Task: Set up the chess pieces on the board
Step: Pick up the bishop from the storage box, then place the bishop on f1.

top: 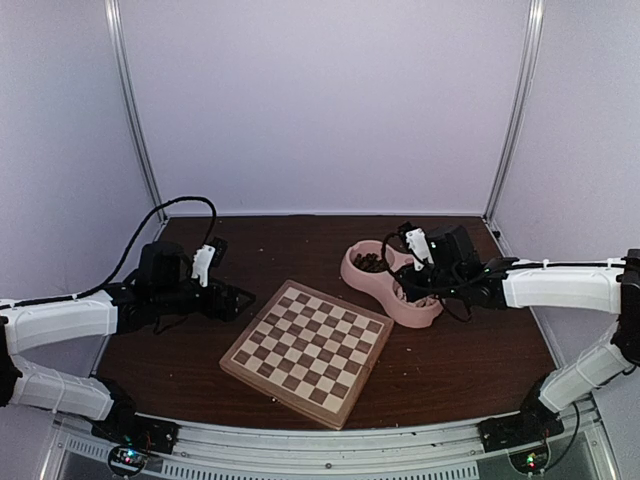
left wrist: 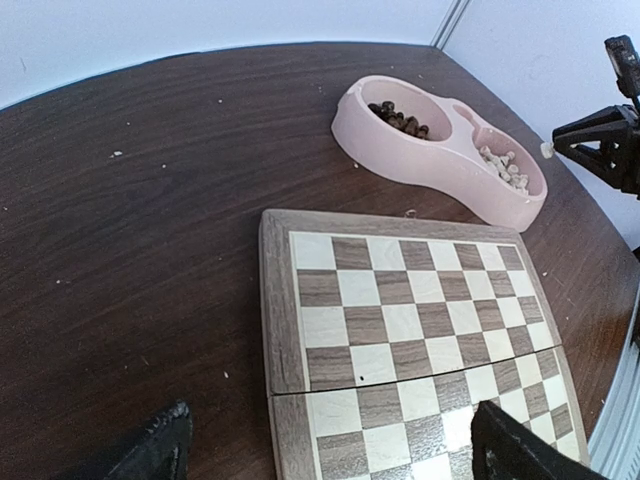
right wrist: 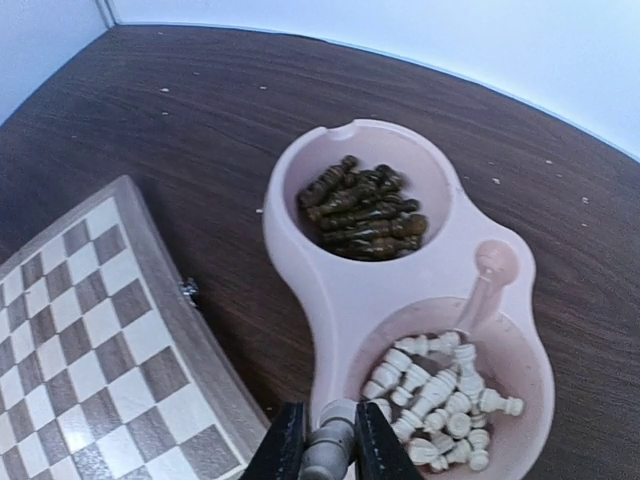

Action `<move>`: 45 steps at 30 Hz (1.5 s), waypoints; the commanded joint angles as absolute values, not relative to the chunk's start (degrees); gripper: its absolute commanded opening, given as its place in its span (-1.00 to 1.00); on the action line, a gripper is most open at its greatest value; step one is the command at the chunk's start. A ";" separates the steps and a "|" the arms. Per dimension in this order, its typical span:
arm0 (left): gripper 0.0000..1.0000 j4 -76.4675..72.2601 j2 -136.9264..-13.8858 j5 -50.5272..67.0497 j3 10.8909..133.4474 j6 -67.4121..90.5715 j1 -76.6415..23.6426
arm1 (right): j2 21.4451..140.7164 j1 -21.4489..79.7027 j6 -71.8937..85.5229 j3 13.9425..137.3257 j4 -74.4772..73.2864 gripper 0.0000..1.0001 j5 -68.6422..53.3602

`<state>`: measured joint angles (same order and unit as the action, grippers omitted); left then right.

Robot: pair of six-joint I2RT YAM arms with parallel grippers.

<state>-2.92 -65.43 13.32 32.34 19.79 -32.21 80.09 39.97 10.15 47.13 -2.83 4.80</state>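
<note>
Grip comes first: your right gripper (right wrist: pixel 326 450) has its fingers closed narrow on one chess piece (right wrist: pixel 330 425), pale cream. It hangs at the 6 o'clock rim of the pink bowl (right wrist: pixel 300 300) in the right wrist view. I judge this hold is for carrying the piece over to the board. The other chess pieces (right wrist: pixel 440 395) lie in a heap in the bowl's compartment at 5 o'clock, and the dark brown pieces (right wrist: pixel 365 210) fill the compartment at 11 o'clock, so you can pick one colour without searching. The board (top: pixel 308 350) lies flat in the middle of the table, one corner turned to you, and no piece stands on it. The bowl is at 1 o'clock of it, near but apart. Your left gripper (left wrist: pixel 335 455) is fully open and holds nothing. It hovers at 9 o'clock of the board, probably kept out of the way. The table (top: pixel 470 350) is dark brown wood grain with small pale crumbs on it. Plain pale walls (top: pixel 320 100) close the cell at the back and sides, with metal posts (top: pixel 135 110) in the corners.
</note>
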 commanded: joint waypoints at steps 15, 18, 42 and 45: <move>0.92 -11.94 -64.40 14.80 26.95 21.14 -32.08 | 90.52 54.64 4.67 51.16 1.95 -0.61 -6.56; 0.92 -12.15 -63.56 11.56 25.52 24.74 -32.08 | 90.18 57.24 6.23 51.85 1.04 -0.61 -6.07; 0.95 -6.55 -61.30 11.87 28.39 18.49 -32.78 | 95.39 68.34 0.80 54.71 1.66 -0.61 -14.80; 0.95 -6.05 -60.68 11.70 28.39 18.12 -32.78 | 96.33 68.49 0.87 56.10 0.43 -0.60 -16.38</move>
<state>-5.80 -61.78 11.79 26.81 19.84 -32.49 95.42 68.18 1.58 53.36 1.52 -13.28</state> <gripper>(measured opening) 0.977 0.198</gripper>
